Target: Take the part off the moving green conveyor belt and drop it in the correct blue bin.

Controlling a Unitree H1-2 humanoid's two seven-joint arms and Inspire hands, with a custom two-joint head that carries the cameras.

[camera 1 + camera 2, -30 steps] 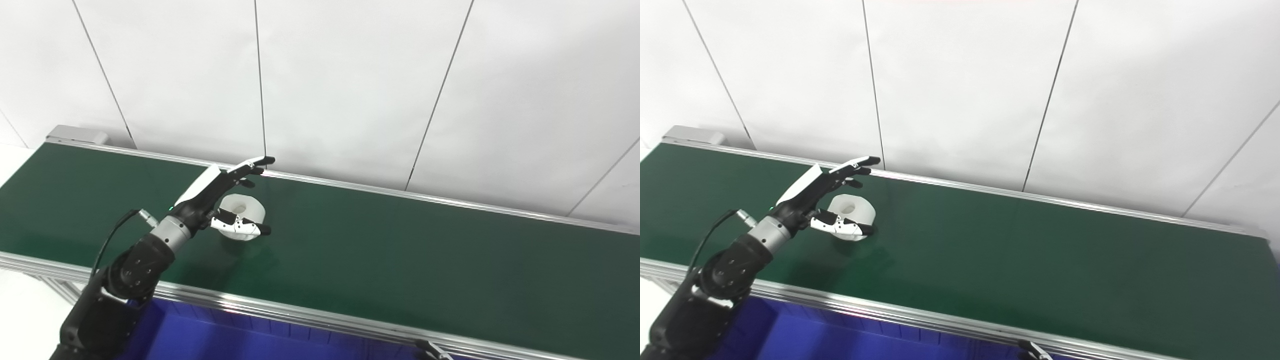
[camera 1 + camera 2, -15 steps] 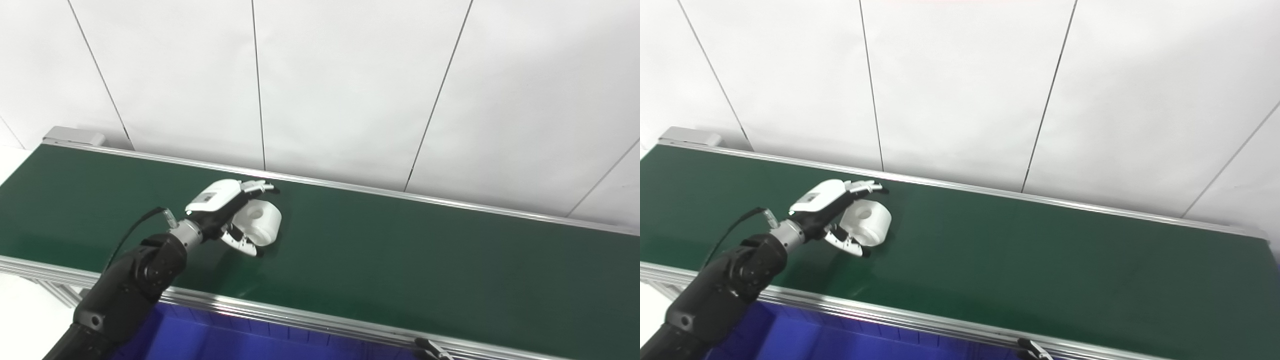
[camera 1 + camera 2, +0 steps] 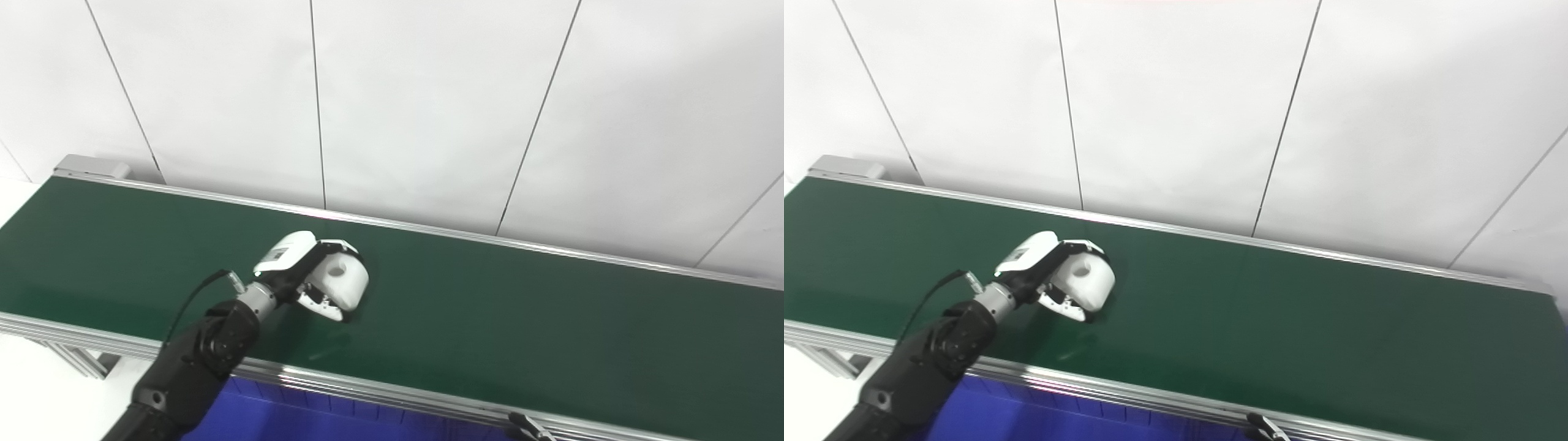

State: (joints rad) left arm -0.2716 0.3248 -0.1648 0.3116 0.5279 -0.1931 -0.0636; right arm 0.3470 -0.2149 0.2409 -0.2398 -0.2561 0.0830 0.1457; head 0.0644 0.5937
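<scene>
The left hand point(image 3: 306, 269) has its fingers and thumb curled around the white part point(image 3: 343, 283) — a chunky round piece with a hole in it — gripping it just above the green belt point(image 3: 520, 318), near the middle of its width. Down at the front edge a blue bin point(image 3: 294, 419) shows below the belt's metal rail — only a strip of its inside is visible, and nothing can be seen in it.
</scene>
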